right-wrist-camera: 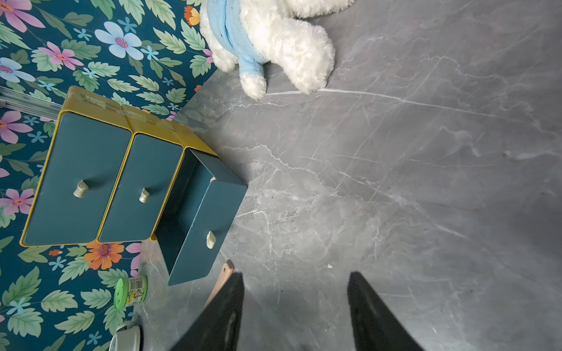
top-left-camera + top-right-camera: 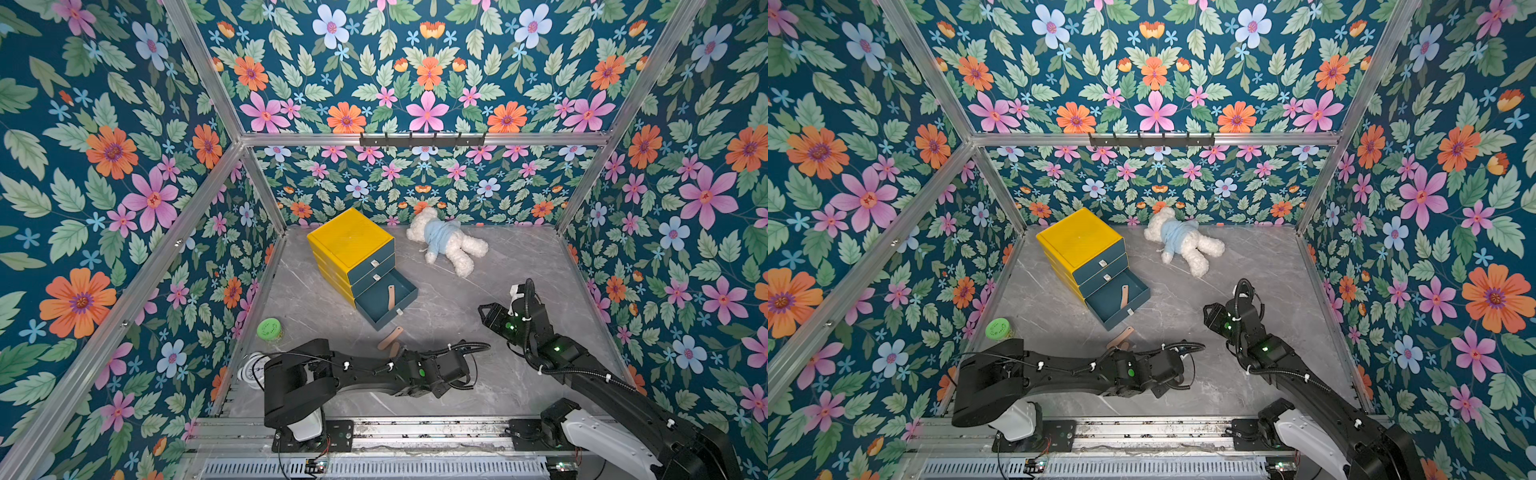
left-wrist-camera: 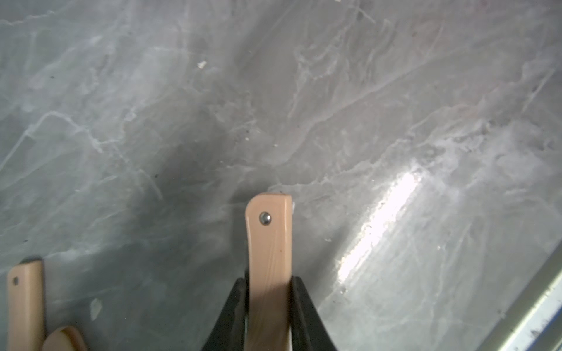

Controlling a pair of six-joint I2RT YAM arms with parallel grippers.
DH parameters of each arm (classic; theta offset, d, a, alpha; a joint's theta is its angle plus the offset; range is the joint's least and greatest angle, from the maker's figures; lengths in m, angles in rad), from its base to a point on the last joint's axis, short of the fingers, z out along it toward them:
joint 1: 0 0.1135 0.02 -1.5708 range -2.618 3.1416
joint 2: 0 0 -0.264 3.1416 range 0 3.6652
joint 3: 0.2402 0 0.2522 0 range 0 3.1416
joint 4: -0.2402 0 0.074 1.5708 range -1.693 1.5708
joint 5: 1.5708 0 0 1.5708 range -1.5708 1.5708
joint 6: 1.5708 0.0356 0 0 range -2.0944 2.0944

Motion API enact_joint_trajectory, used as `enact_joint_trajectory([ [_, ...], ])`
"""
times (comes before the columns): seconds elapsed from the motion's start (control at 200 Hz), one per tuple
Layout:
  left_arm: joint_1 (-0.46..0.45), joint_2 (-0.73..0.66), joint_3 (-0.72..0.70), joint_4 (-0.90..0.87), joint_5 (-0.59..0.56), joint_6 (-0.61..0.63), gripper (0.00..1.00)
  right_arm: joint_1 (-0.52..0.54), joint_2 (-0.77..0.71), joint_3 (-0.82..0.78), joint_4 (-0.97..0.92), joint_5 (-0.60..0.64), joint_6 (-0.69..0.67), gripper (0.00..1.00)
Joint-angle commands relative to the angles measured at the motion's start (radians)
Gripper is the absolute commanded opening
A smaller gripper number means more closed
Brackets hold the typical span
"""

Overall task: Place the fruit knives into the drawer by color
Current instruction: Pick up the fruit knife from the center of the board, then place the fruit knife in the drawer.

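We judge the task to be in its early part. One salmon-pink knife (image 2: 390, 297) already lies in the open bottom drawer (image 2: 371, 302) of the yellow cabinet (image 2: 349, 239), and the two upper drawers are shut. The left gripper (image 3: 269, 284) is closed on a second pink knife (image 3: 267, 240), pinching its two narrow edges low over the grey table (image 3: 395, 91), near the drawer front. A third pink knife (image 2: 390, 333) lies on the table just beside it, waiting to be taken. The right gripper (image 1: 295, 275) hangs with its jaws apart and holds nothing. The held knife looks slim, smooth and glossy, with a rounded end and a small metal rivet. We see no teal or green knives.
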Motion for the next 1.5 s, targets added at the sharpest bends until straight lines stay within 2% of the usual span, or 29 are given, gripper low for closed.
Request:
enact_joint_trajectory([
  [0.0, 0.036, -0.048, -0.007, -0.023, -0.108, -0.029, 0.21, 0.0, -0.002, -0.002, 0.029, 0.009, 0.014, 0.58],
  [0.195, 0.157, -0.17, -0.008, -0.04, -0.24, -0.063, 0.23, -0.001, 0.005, -0.008, 0.046, -0.003, 0.024, 0.57],
  [0.335, 0.287, -0.205, 0.022, -0.022, -0.296, -0.064, 0.24, 0.0, 0.014, -0.009, 0.063, -0.012, 0.029, 0.58],
  [0.55, 0.412, -0.06, 0.151, -0.039, -0.458, 0.002, 0.25, 0.0, 0.03, -0.002, 0.068, -0.019, 0.03, 0.57],
  [0.69, 0.475, 0.037, 0.207, -0.036, -0.478, 0.013, 0.26, 0.0, 0.029, -0.003, 0.065, -0.022, 0.025, 0.57],
  [0.88, 0.5, 0.122, 0.251, -0.031, -0.457, 0.012, 0.29, 0.0, 0.031, -0.007, 0.072, -0.037, 0.012, 0.57],
  [0.965, 0.501, 0.129, 0.251, -0.028, -0.44, 0.006, 0.37, 0.001, 0.036, -0.004, 0.071, -0.052, 0.003, 0.57],
  [1.08, 0.502, 0.117, 0.238, -0.014, -0.432, -0.001, 0.57, 0.001, 0.036, -0.007, 0.075, -0.058, 0.0, 0.58],
  [1.19, 0.502, 0.083, 0.229, -0.017, -0.416, -0.011, 0.67, 0.001, 0.039, -0.006, 0.085, -0.081, -0.011, 0.58],
  [1.33, 0.501, -0.07, 0.171, 0.019, -0.3, -0.055, 0.84, 0.021, 0.067, 0.012, 0.095, -0.129, -0.047, 0.58],
  [1.44, 0.501, -0.236, 0.099, 0.054, -0.185, -0.101, 0.98, 0.1, 0.115, 0.056, 0.077, -0.116, -0.11, 0.58],
  [1.495, 0.5, -0.32, 0.059, 0.065, -0.146, -0.123, 0.99, 0.144, 0.153, 0.085, 0.066, -0.112, -0.133, 0.58],
])
